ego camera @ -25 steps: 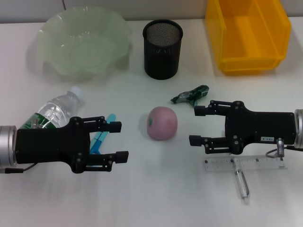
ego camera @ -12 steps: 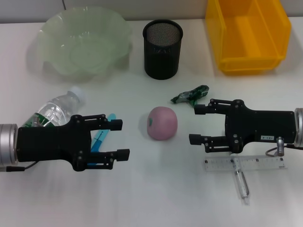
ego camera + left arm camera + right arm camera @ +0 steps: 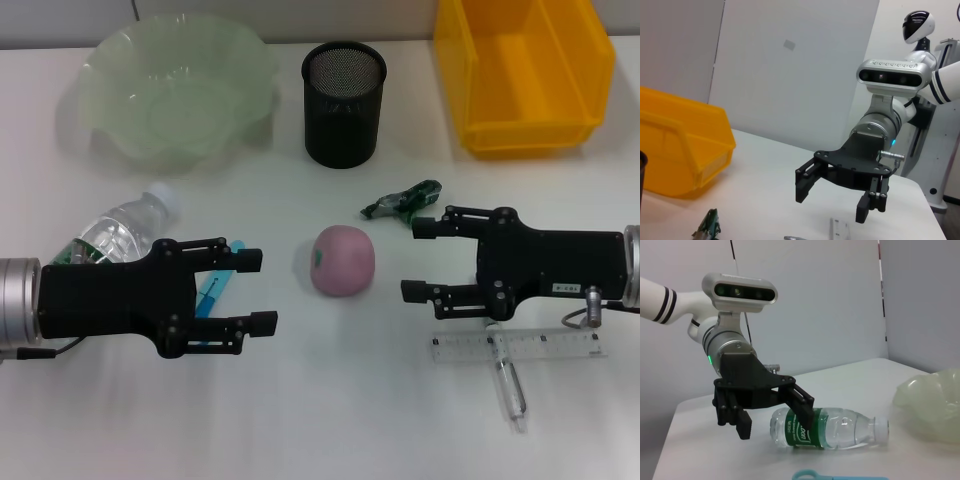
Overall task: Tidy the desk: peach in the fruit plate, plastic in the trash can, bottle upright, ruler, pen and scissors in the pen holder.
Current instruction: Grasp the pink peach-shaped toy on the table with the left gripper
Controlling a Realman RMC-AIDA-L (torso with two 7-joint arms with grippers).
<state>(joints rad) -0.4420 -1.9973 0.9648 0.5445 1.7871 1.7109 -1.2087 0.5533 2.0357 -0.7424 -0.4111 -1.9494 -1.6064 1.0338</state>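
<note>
A pink peach [image 3: 343, 260] lies mid-table between my two open grippers. My left gripper [image 3: 257, 291] hovers left of it, over the blue-handled scissors [image 3: 211, 293] and beside the toppled water bottle [image 3: 120, 231]. On the peach's right is my right gripper [image 3: 417, 261], just below the green plastic wrapper [image 3: 402, 201]. The clear ruler [image 3: 518, 346] and the pen [image 3: 511, 386] lie under the right arm. At the back stand the pale green fruit plate [image 3: 175, 90], black mesh pen holder [image 3: 344, 103] and yellow trash can [image 3: 522, 70]. The right wrist view shows the left gripper [image 3: 774, 420] and bottle [image 3: 840, 429].
The left wrist view looks at the right gripper [image 3: 832, 200], with the yellow bin [image 3: 685, 150] off to the left and a table edge beyond. White table surface lies along the front edge between the arms.
My left gripper has crept a little to the right, toward the peach. The right gripper has hardly moved. Both stay open.
</note>
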